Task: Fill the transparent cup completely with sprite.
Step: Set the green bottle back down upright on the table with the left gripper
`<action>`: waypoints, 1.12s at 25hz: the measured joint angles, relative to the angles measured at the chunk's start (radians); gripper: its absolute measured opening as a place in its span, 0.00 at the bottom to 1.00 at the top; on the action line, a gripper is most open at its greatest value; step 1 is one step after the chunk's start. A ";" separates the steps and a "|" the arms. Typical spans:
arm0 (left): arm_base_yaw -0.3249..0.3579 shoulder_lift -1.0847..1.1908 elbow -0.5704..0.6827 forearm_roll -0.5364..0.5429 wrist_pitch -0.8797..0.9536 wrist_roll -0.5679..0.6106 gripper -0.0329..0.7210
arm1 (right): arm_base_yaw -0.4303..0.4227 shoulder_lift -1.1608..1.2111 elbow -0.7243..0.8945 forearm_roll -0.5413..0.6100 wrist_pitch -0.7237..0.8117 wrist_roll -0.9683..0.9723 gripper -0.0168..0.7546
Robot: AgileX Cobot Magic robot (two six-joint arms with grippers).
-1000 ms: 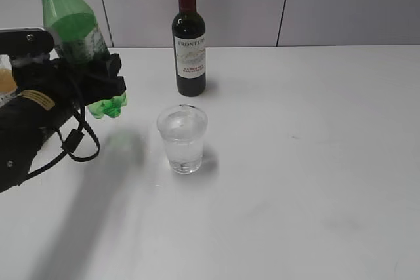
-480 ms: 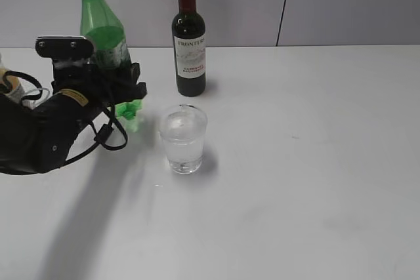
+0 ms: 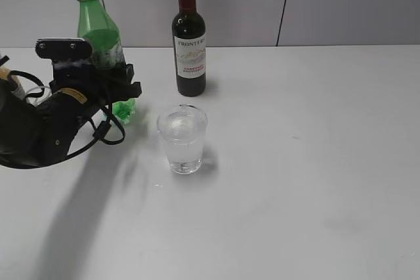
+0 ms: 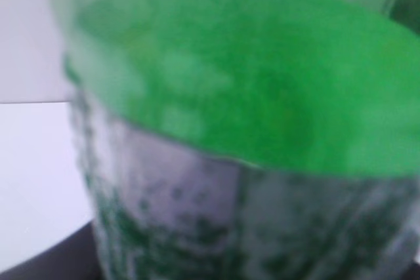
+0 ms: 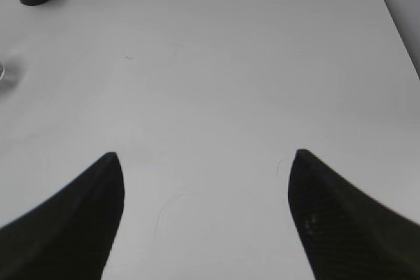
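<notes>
The left pincer [image 3: 117,86] was clamped around the green bottle [image 3: 98,34], holding it upright near the table [image 3: 315,162], seemingly to set it down, since the transparent cup [image 3: 183,139] beside it, in front of the wine bottle [image 3: 189,37], looked full of sprite [image 3: 183,147]. The bottle's base showed below the pincer. The right pincer [image 5: 205,181] hung released and empty, unseen from the room.

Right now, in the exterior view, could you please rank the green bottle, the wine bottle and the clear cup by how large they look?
1-2. Green bottle and wine bottle: alike in height; the left claw hides part of the green one's lower half, so no ranking.
3. Clear cup: clearly smallest, though nearest the camera.
</notes>
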 joint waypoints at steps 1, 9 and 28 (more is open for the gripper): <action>0.001 0.000 0.000 0.009 -0.003 0.000 0.64 | 0.000 0.000 0.000 0.000 0.000 0.000 0.79; 0.001 0.032 -0.046 0.094 -0.006 0.000 0.64 | 0.000 0.000 0.000 0.000 0.000 0.000 0.79; 0.001 0.045 -0.051 0.096 0.037 -0.001 0.64 | 0.000 0.000 0.000 0.000 0.000 0.000 0.79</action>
